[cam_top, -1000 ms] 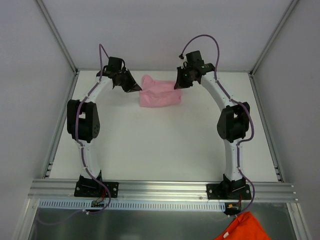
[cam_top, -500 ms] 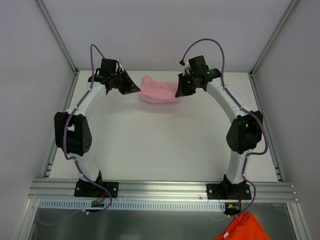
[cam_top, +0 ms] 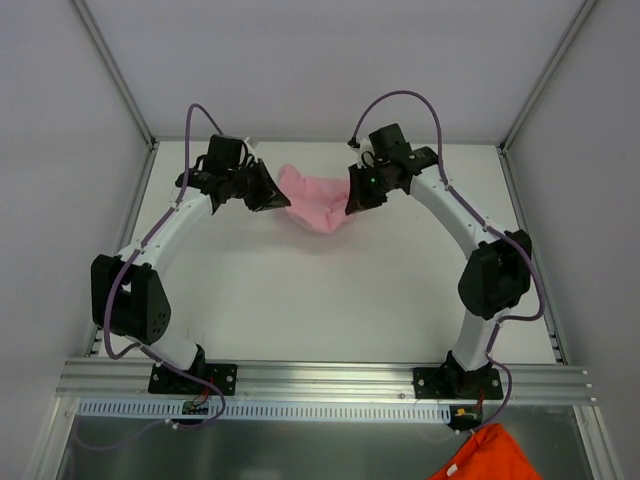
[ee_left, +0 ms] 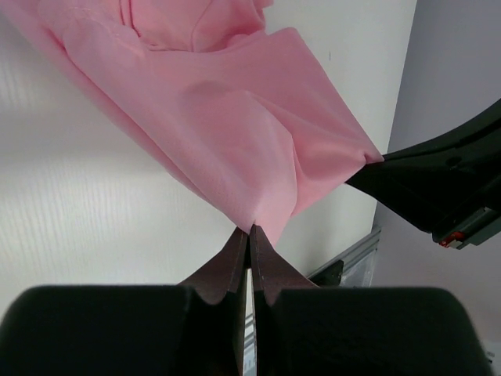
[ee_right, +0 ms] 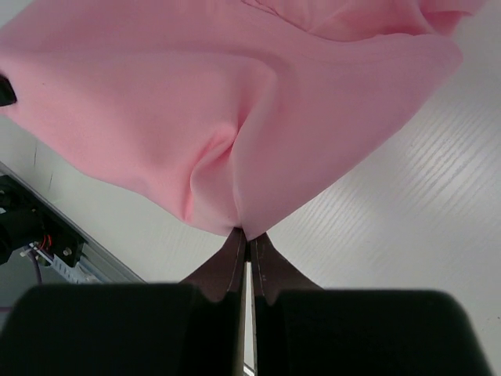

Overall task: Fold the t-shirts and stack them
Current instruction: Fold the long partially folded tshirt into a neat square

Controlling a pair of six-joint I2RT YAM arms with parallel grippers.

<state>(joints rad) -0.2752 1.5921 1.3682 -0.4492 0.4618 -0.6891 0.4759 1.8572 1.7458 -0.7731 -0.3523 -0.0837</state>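
Left gripper (cam_top: 270,190), upper left of centre in the top view: jaws clenched on one edge of the pink t-shirt (cam_top: 318,205). Right gripper (cam_top: 356,194), upper right of centre: jaws pinched on the opposite edge. The shirt hangs bunched between them, sagging to a point above the white table (cam_top: 300,300). An orange cloth (cam_top: 490,455) lies at the lower right corner, off the table.

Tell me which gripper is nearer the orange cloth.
Right. The right gripper is up-table from the orange cloth, shut on the shirt; the left gripper holds the shirt's other side, farther left.
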